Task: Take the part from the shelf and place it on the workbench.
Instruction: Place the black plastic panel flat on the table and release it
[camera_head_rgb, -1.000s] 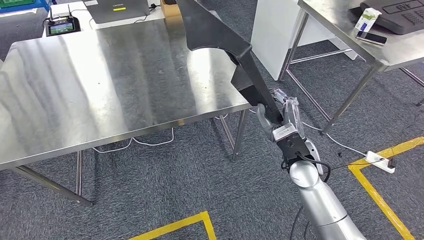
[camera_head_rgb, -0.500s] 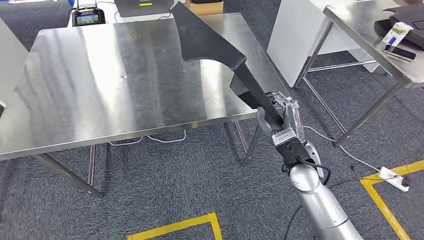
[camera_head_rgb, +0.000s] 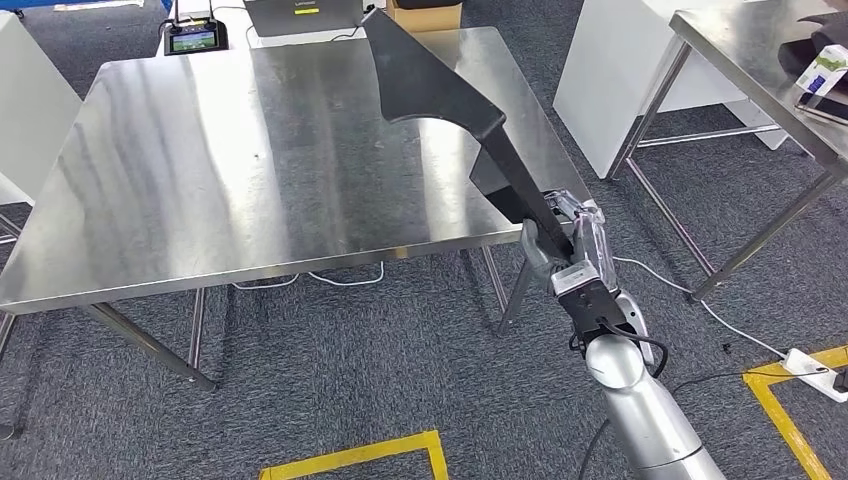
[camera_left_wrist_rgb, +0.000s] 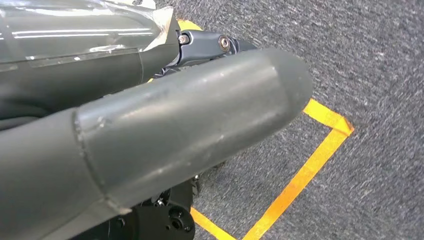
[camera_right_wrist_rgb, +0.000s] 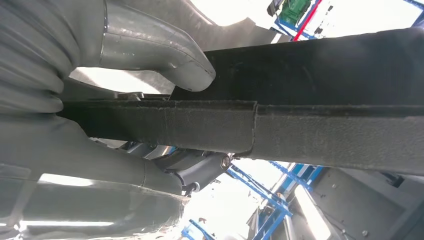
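The part (camera_head_rgb: 440, 95) is a long black angular panel with a curved cut-out. My right hand (camera_head_rgb: 565, 250) grips its lower end and holds it up at a slant. Its broad upper end reaches over the right side of the steel workbench (camera_head_rgb: 200, 160), while my hand stays just off the table's front right corner. In the right wrist view the thumb (camera_right_wrist_rgb: 150, 45) and fingers clamp the part's black edge (camera_right_wrist_rgb: 325, 125). My left hand (camera_left_wrist_rgb: 150, 135) hangs over the carpet, thumb stretched out and nothing in it.
A laptop (camera_head_rgb: 300, 12), a controller with a screen (camera_head_rgb: 195, 40) and a cardboard box (camera_head_rgb: 425, 15) sit beyond the bench's far edge. To the right are a white cabinet (camera_head_rgb: 610, 70) and a second steel table (camera_head_rgb: 760, 60). A power strip (camera_head_rgb: 815, 362) and yellow tape (camera_head_rgb: 350, 455) lie on the floor.
The whole picture has shifted, so the camera has moved and the workbench now lies more squarely ahead. My right hand keeps its grip on the part.
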